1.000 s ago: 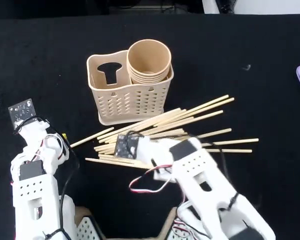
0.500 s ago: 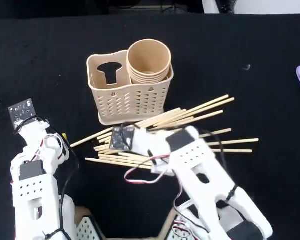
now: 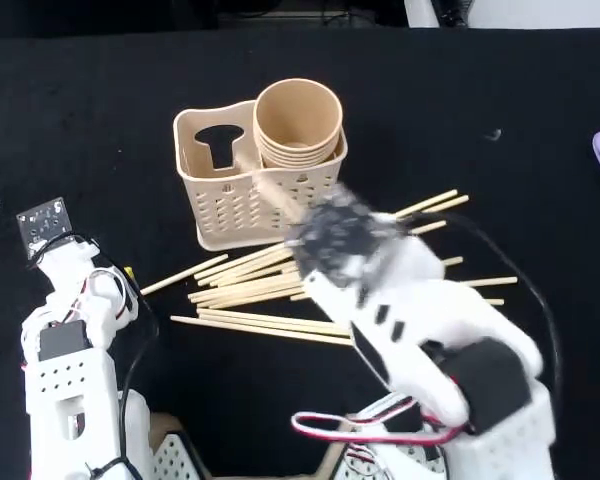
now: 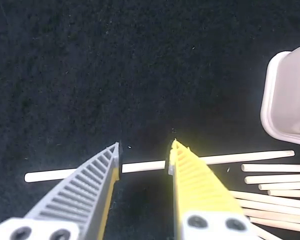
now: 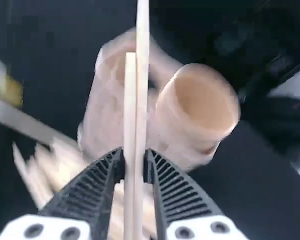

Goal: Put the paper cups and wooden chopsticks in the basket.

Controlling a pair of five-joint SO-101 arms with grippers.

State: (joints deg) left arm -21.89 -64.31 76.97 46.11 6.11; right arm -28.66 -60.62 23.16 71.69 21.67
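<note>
Over the chopstick pile (image 3: 245,292), on the side nearest the basket (image 3: 230,205), the right gripper (image 5: 133,155) is up off the bench (image 3: 500,90). Its fingers (image 5: 97,180) are closed almost fully, pinching two held chopsticks (image 5: 140,75) side by side. The grip looks low on their length, which leaves the long free ends leading. In the right wrist view those ends point out over the basket, next to the paper cups (image 5: 197,107).

The cups sit nested as one stack in one compartment, so that part of the task reads as done. I see no sticks in the other compartment, which is probably where the pair is meant to go. Most of the chopsticks lie on the bench just in front of the basket.

The left gripper (image 4: 144,147) is low over the bench with its fingers (image 4: 195,175) well apart and nothing between them. A single chopstick (image 4: 230,158) lies crosswise just beyond the tips. I cannot tell whether the left gripper is parked or poised for that stick.

Next move (judgement): tip the pair steeper before letting go. Risks are a tip catching the rim, or the sticks pivoting in so short a pinch.
</note>
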